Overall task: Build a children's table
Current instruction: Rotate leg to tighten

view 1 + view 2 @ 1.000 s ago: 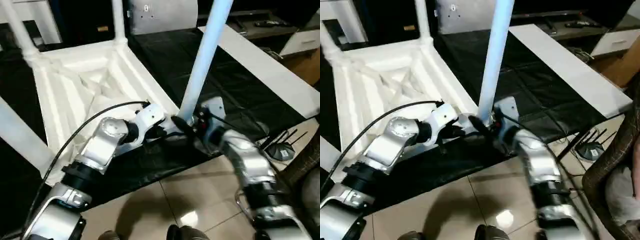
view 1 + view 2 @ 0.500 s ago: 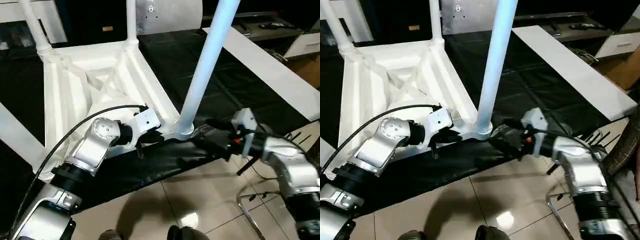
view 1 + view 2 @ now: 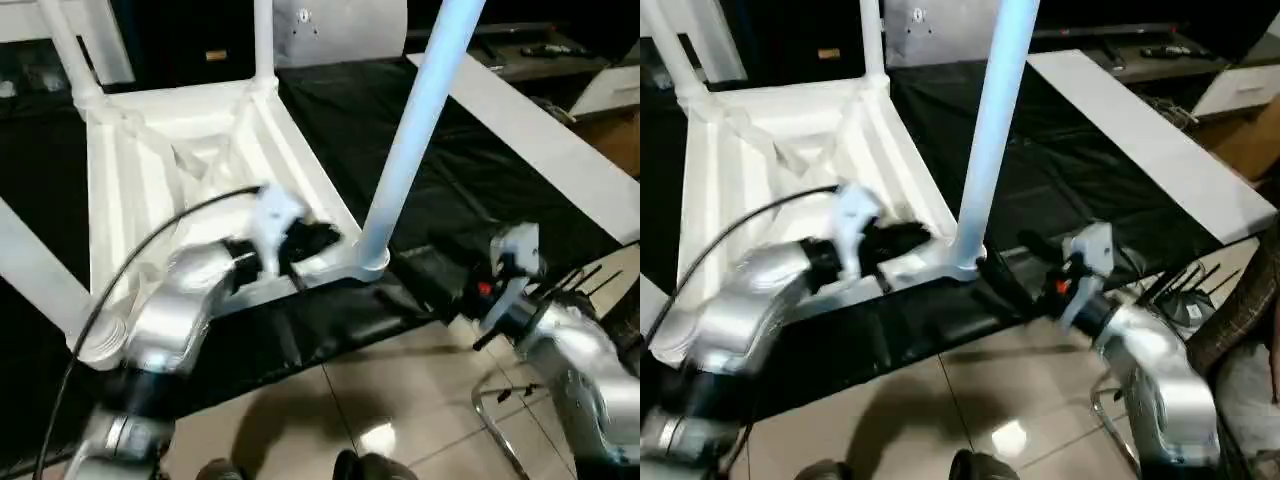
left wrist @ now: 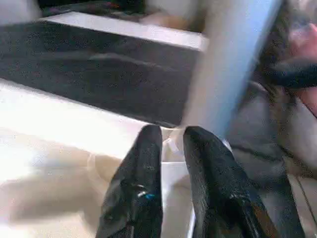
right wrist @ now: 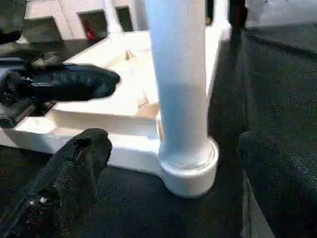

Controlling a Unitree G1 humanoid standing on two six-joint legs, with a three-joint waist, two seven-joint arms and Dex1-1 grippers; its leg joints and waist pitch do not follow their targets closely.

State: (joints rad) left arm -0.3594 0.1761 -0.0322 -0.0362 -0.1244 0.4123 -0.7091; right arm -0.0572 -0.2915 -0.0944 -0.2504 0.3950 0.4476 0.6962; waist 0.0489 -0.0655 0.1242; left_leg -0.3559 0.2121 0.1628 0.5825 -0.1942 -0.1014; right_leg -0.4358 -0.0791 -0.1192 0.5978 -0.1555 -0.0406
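Black cloth covers the desk [image 3: 470, 170] that fills most of our forward view, with pale floor tiles [image 3: 330, 410] along its near edge. On it the children's table [image 3: 150, 190] lies upside down, ribbed underside up, one corner almost at the desk's near edge. A flat white board [image 3: 540, 140] lies to the right of it, well apart, and we judge it no part of this job.

We count four legs rising from the corners: two far ones [image 3: 262, 40] [image 3: 62, 45], one at the near left [image 3: 35, 265], and the near right leg [image 3: 420, 130], which looks bluish. That last one stands upright in its corner socket [image 5: 190, 173], the collar snug around its foot (how deep it is pushed home we cannot tell).

Our left tool [image 4: 171, 136] sits over the tabletop's rim just beside that socket, its fingers [image 4: 143, 163] a narrow gap apart and clasping nothing we can make out. Our right tool [image 3: 1015, 265] hovers on the other side of the leg, near it but not touching, spread wide and released.

So we judge the assembly nearly done: all legs appear fitted. What is left, by our reckoning, is checking each is seated firmly and turning the table onto its feet.
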